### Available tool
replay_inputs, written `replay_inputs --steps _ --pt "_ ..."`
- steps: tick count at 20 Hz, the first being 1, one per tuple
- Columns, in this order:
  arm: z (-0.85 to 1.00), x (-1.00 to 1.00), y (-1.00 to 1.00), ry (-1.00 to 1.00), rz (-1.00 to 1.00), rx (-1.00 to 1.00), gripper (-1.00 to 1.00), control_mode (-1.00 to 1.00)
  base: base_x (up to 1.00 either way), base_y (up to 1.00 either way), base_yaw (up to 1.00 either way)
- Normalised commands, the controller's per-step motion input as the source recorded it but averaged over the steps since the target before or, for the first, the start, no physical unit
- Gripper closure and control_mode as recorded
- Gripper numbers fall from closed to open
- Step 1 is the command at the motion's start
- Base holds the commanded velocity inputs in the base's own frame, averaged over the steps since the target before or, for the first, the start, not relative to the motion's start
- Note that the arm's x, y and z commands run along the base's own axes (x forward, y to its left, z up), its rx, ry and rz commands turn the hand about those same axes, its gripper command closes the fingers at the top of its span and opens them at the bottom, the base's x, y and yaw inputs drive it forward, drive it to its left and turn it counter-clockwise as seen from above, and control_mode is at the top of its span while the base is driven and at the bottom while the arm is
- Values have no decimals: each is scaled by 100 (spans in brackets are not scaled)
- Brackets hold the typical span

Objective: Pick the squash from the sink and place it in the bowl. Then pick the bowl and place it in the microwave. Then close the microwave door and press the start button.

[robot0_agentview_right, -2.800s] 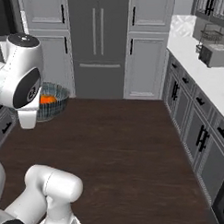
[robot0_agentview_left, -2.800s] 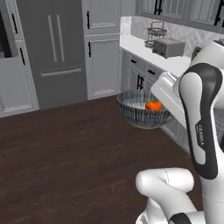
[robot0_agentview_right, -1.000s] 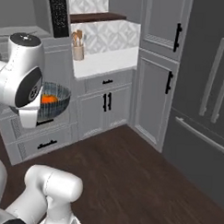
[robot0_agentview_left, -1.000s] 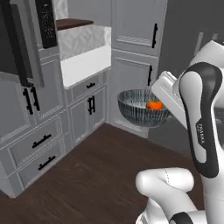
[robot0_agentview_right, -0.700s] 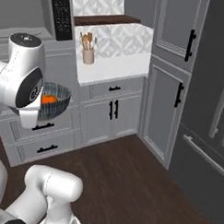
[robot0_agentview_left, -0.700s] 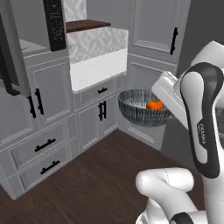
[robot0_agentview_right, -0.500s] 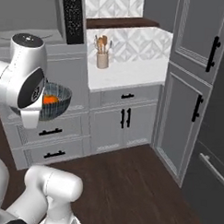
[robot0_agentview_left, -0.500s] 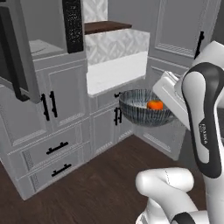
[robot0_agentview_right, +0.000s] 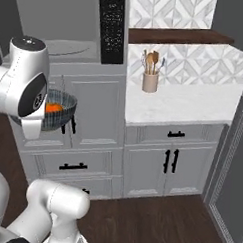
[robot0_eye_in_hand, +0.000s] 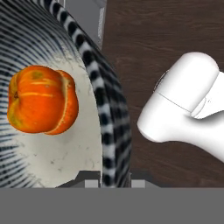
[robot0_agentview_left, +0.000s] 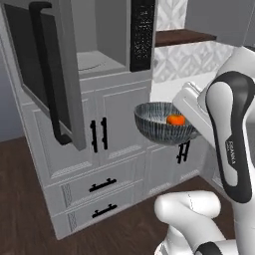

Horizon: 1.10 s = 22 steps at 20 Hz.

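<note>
Bowl held up before the open microwave

The squash (robot0_agentview_left: 175,119) lies in the bowl (robot0_agentview_left: 155,127), which hangs right of the microwave (robot0_agentview_left: 99,50) cavity; the microwave door (robot0_agentview_left: 42,74) stands swung out left; 1 utensil crock (robot0_agentview_right: 151,81) sits at the counter's (robot0_agentview_right: 194,106) back-left corner.

squash (robot0_agentview_left: 175,120) in bowl (robot0_agentview_left: 158,130), beside open microwave door (robot0_agentview_left: 41,69)

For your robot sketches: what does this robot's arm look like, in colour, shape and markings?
The arm has rounded glossy white shells with dark grey bands at the joints. Small dark lettering runs down one link. A bulbous white base sits below.
</note>
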Motion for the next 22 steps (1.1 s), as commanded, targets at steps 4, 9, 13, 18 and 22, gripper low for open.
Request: replay_inputs --steps 4,9,13,18,22 --pt "0 0 0 0 0 0 100 100 92 0 29" --pt "0 0 0 0 0 0 100 100 46 0 28" --pt "0 0 0 0 0 0 100 100 56 4 32" --pt "0 0 0 0 0 0 100 100 38 -15 41" --pt "0 0 0 0 0 0 100 100 34 -8 31"
